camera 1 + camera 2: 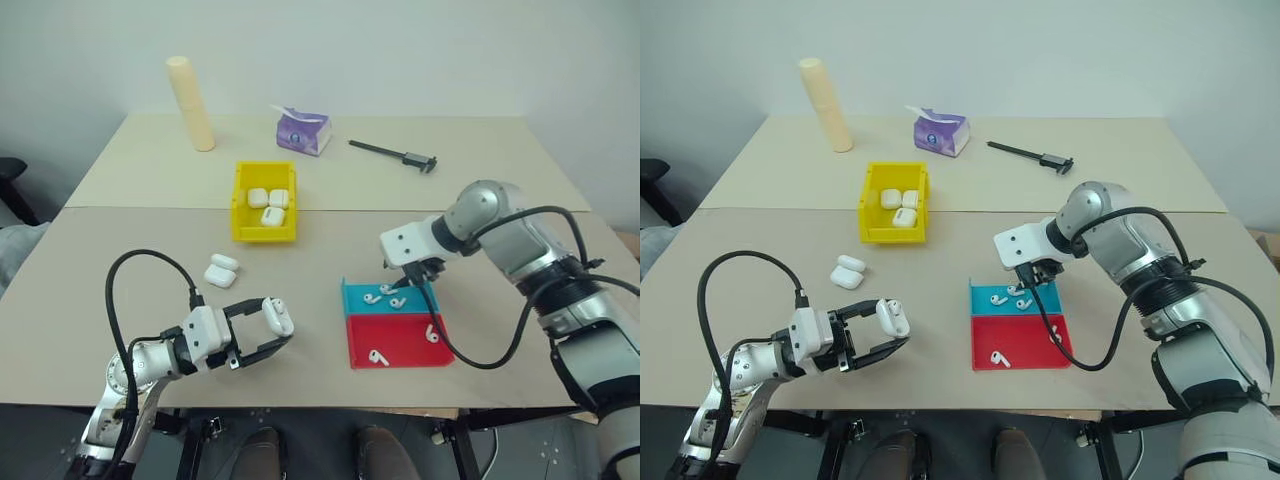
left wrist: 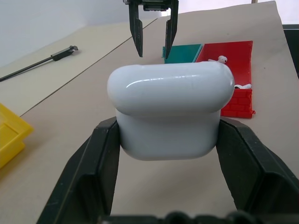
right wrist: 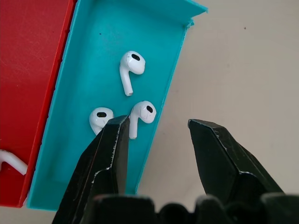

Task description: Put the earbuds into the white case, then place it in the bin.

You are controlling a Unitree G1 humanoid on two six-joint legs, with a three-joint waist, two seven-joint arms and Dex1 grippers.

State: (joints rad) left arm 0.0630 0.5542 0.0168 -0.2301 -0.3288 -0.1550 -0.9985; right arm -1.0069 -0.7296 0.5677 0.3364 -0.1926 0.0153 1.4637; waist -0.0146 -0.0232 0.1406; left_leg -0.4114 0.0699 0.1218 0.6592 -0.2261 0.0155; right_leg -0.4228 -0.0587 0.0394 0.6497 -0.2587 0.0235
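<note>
- Holding a case clamped in my left gripper, above the table.
- Right gripper parted, empty, over the teal tray edge by three earbuds.
- Bin holds three cases.

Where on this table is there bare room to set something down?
Free patches: the near middle between the held white case and the red tray; the far right corner beyond the black tool; the left edge. Crowded: around the teal tray, and the bin with loose cases.
</note>
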